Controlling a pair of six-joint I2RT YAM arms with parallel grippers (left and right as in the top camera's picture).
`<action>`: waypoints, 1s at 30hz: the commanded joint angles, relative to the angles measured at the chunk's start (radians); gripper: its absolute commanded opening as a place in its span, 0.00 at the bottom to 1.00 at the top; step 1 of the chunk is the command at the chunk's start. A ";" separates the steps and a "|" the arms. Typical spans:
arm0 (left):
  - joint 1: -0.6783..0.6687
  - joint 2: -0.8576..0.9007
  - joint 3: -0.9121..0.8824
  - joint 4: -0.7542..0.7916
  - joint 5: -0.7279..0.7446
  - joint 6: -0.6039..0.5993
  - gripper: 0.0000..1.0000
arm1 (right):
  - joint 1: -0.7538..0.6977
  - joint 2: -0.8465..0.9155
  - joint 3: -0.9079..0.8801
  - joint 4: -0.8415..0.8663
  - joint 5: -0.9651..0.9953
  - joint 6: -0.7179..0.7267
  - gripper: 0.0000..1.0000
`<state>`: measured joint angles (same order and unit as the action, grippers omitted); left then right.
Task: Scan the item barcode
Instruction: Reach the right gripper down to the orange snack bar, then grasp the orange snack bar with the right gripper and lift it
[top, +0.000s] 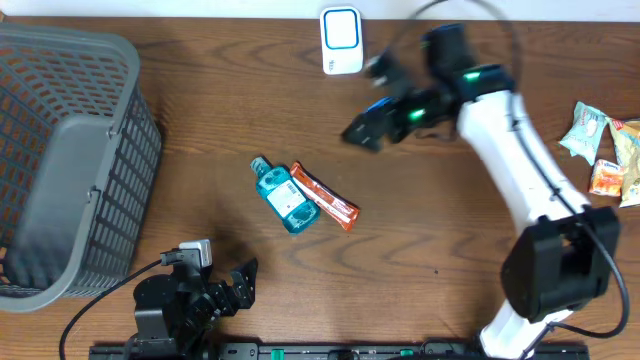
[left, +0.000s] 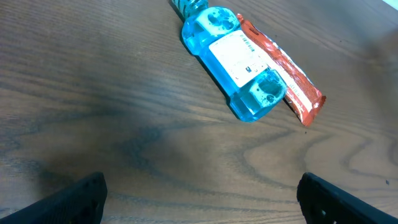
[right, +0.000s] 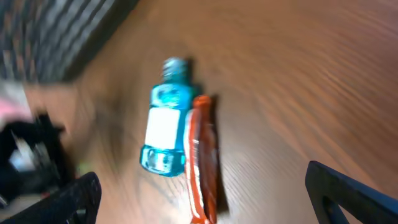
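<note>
Overhead: the right gripper (top: 362, 132), jaws wide and empty, hangs near the white scanner (top: 341, 40). A blue bottle (top: 283, 197) lies mid-table, touching an orange packet (top: 325, 197). The left gripper (top: 238, 283) rests wide open at the near edge.

Left wrist: the bottle's white label (left: 239, 57) faces up, its print too small to read.

Right wrist: blurred, with both items below. Nothing is picked up yet, so the next move is probably a descent and grasp.

— The bottle (top: 282, 197) is see-through blue, white label; the wrapper (top: 326, 198) orange-red.
— And the desk (top: 430, 230) dark brown, wavy grain. Grey lattice basket (top: 132, 150) at its left edge; scanner (top: 341, 40) at the far edge white, maybe blue-trimmed.
</note>
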<state>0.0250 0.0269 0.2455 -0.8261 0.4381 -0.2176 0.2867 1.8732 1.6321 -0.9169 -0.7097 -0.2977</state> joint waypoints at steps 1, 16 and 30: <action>0.002 -0.003 0.004 -0.011 -0.006 -0.005 0.98 | 0.076 0.043 -0.007 0.008 0.045 -0.214 0.99; 0.002 -0.003 0.004 -0.011 -0.006 -0.005 0.98 | 0.181 0.290 -0.006 0.043 -0.030 -0.212 0.81; 0.002 -0.003 0.004 -0.011 -0.006 -0.005 0.98 | 0.263 0.410 -0.007 0.111 0.067 -0.101 0.56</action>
<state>0.0250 0.0269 0.2455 -0.8261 0.4381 -0.2173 0.5362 2.2436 1.6283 -0.8150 -0.6888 -0.4572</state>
